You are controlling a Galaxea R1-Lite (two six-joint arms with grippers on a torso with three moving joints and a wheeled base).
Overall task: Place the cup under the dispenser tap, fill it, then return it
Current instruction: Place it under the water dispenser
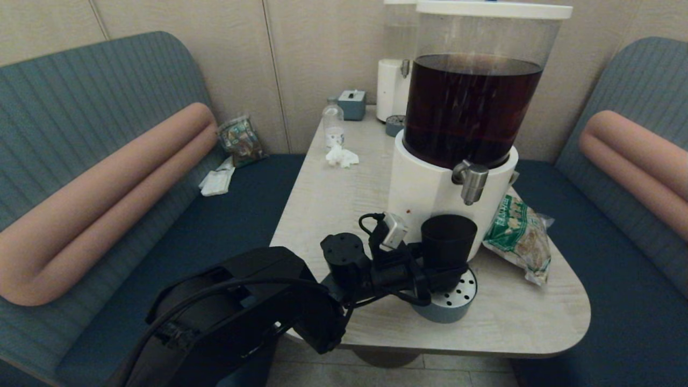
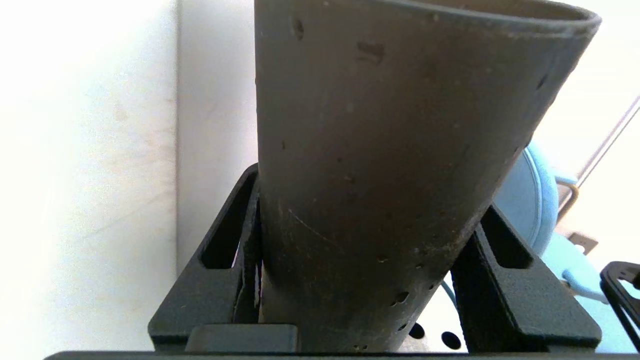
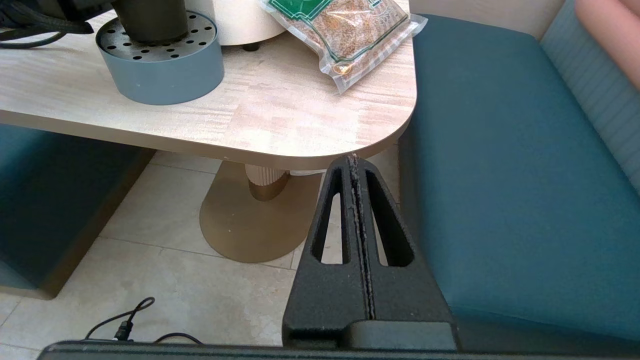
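The black cup (image 1: pixel 449 236) stands on the grey perforated drip tray (image 1: pixel 457 303) against the big dispenser's white base (image 1: pixel 422 188). The silvery dispenser tap (image 1: pixel 471 181) points down just above the right part of the cup's rim. My left gripper (image 1: pixel 438 274) reaches in from the left and is shut on the cup's lower half. In the left wrist view the cup (image 2: pixel 390 150) fills the gap, with a finger (image 2: pixel 235 240) pressed on each side. No liquid shows at the tap. My right gripper (image 3: pixel 354 162) hangs shut and empty below the table's near right corner.
A green snack bag (image 1: pixel 518 236) lies right of the dispenser. Farther back are a small clear bottle (image 1: pixel 333 126), a crumpled tissue (image 1: pixel 341 156), a tissue box (image 1: pixel 352 103) and a smaller white dispenser (image 1: pixel 392 88). Blue benches flank the table (image 1: pixel 537 317).
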